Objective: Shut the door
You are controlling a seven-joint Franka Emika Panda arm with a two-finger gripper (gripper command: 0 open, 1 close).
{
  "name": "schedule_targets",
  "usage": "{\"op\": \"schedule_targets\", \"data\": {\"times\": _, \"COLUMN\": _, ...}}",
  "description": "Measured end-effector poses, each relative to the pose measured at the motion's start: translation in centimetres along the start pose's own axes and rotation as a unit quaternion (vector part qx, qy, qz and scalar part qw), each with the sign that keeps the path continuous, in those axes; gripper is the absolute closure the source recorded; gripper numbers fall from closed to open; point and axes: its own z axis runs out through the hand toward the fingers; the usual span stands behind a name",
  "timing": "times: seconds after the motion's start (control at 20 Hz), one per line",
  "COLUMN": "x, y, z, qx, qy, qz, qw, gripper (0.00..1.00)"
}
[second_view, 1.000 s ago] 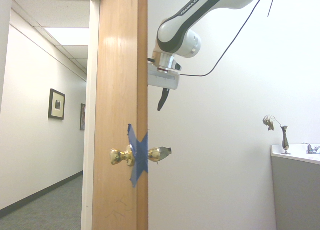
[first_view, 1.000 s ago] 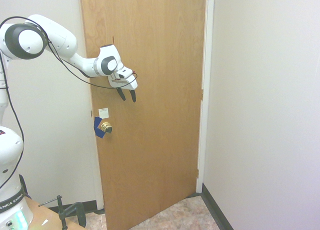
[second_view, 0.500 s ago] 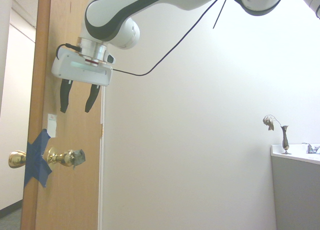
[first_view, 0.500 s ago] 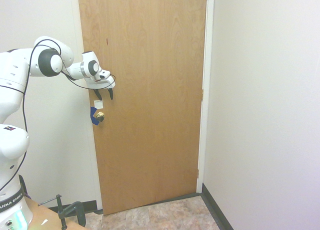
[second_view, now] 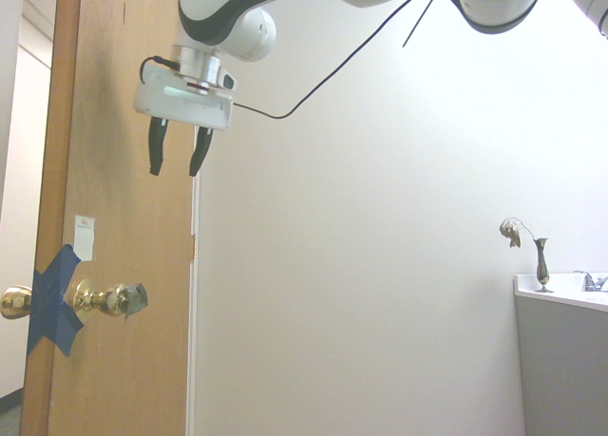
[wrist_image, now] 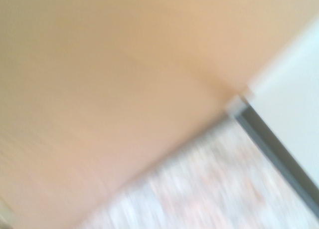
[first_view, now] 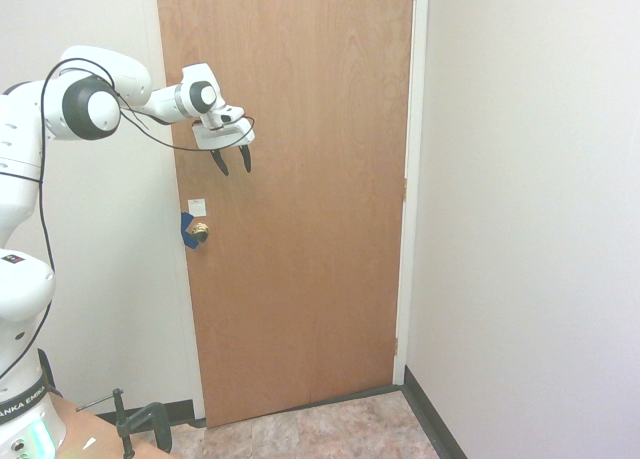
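Note:
The orange-brown wooden door (first_view: 300, 199) stands slightly ajar in the first exterior view. Its brass knob (first_view: 200, 232) sits on the left side, with a blue tape patch (first_view: 186, 231) and a small white sticker (first_view: 197, 207). My gripper (first_view: 231, 161) hangs in front of the door's upper left part, above the knob, open and holding nothing. In the second exterior view the gripper (second_view: 176, 149) points down above the knob (second_view: 104, 298), apart from it. The blurred wrist view shows the door face (wrist_image: 109, 89) and speckled floor (wrist_image: 209, 189).
A white wall (first_view: 530, 219) runs along the right, with a dark baseboard (first_view: 435, 419). A grey counter (second_view: 565, 360) with a slim vase (second_view: 541, 263) stands at the right in the second exterior view. A black clamp (first_view: 140, 419) sits at the lower left.
The door swung further towards its frame but is still ajar. Over the last half second my gripper lifted up and moved right, away from the knob, staying open.

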Motion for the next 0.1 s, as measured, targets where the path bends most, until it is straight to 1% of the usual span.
{"op": "schedule_targets", "data": {"times": 0.1, "x": 1.1, "y": 4.5, "z": -0.7, "qx": -0.025, "qy": -0.017, "qz": 0.01, "qw": 0.999, "gripper": 0.0}}
